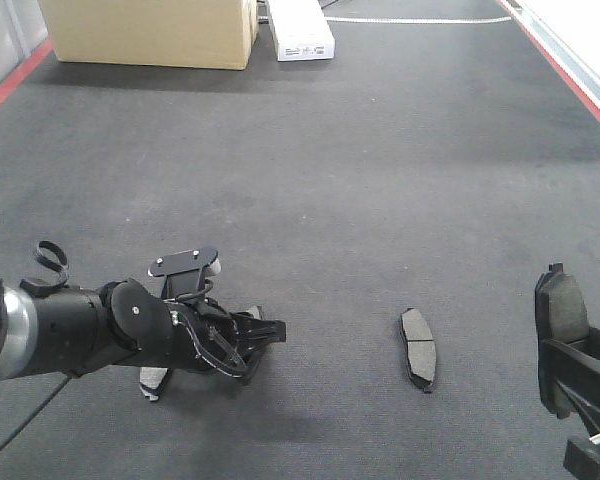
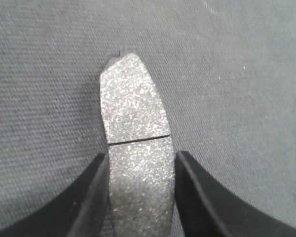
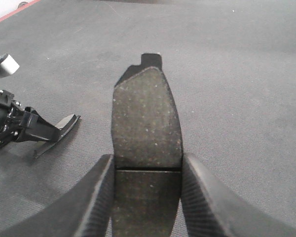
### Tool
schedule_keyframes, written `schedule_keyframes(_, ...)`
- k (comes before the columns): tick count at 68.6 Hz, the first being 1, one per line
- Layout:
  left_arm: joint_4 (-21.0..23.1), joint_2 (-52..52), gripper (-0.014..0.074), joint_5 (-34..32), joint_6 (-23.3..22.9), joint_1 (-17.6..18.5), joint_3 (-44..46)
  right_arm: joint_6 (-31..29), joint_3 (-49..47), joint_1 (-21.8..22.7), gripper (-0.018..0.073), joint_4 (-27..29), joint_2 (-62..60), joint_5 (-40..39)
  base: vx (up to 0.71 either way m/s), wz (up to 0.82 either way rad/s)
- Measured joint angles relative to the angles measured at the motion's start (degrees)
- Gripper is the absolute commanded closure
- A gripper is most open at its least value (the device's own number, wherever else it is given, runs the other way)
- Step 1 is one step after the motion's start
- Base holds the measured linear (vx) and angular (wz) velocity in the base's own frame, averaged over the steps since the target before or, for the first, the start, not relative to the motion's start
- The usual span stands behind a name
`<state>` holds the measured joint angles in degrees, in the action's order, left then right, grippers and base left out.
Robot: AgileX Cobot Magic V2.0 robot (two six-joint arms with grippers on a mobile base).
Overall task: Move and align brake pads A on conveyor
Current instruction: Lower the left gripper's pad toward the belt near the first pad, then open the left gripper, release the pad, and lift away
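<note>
Front-facing view: one flat dark grey grooved brake pad [image 2: 137, 163] is clamped by the left gripper [image 2: 140, 197], another [image 3: 147, 148] by the right gripper [image 3: 147, 197]; placement beside the lying pad [image 1: 418, 347] on the felt-like grey conveyor [image 1: 380, 150] is judged next.

The left arm [image 1: 80, 330] is matte black with a silver band, looped cables and a black hand [image 1: 250, 340].

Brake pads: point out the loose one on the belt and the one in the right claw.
Loose brake pad [image 1: 418, 348], front view, on its grooved middle.
Held brake pad [image 3: 146, 118], right wrist view, upper face.
</note>
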<state>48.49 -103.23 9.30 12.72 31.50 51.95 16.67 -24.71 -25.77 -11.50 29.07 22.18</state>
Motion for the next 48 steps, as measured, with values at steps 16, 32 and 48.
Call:
schedule_keyframes(16,0.1,0.0,0.0155,-0.3,0.0,0.0,0.4,0.0,0.0,0.0,0.0534,0.0,0.0,0.0,0.00,0.00)
schedule_keyframes(32,-2.4,4.1,0.0163,-0.7,2.5,-0.3,0.3,0.0,0.0,0.0,0.0534,0.0,0.0,0.0,0.00,0.00)
schedule_keyframes(48,-9.0,19.4,0.0346,-4.0,3.4,-0.6,-7.6,0.0,0.0,0.0,0.0534,0.0,0.0,0.0,0.00,0.00)
